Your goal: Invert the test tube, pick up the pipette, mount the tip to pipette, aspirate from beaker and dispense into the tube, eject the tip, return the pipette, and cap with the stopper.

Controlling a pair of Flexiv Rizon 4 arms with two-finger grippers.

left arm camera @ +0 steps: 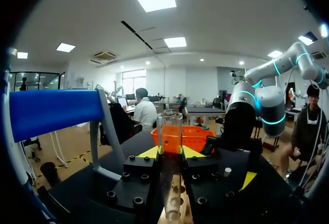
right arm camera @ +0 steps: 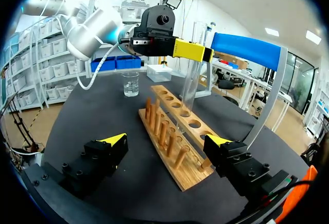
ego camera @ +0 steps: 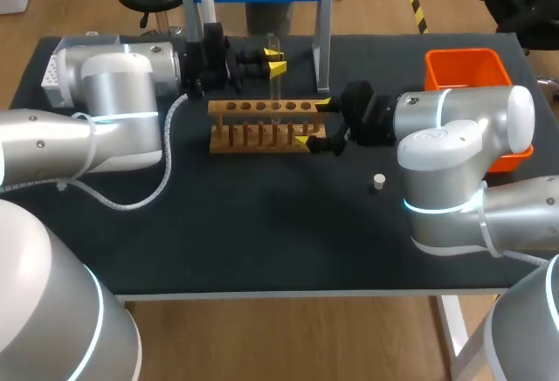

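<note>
Beaker (right arm camera: 131, 84) only right-wrist view; test tube (right arm camera: 190, 82) seemingly clamped.

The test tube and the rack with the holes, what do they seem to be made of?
Test tube: glass or clear plastic with a glossy finish. The orange bin behind it shows through its wall. The look does not settle which of the two it is.
Rack: wood, light brown and matt, seemingly unpainted, with the same plain tone on boards and pegs.

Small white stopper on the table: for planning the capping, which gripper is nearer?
Right. The right gripper straddles the wooden rack's end nearest the white stopper; the left gripper holds the glass test tube in the rack.
</note>
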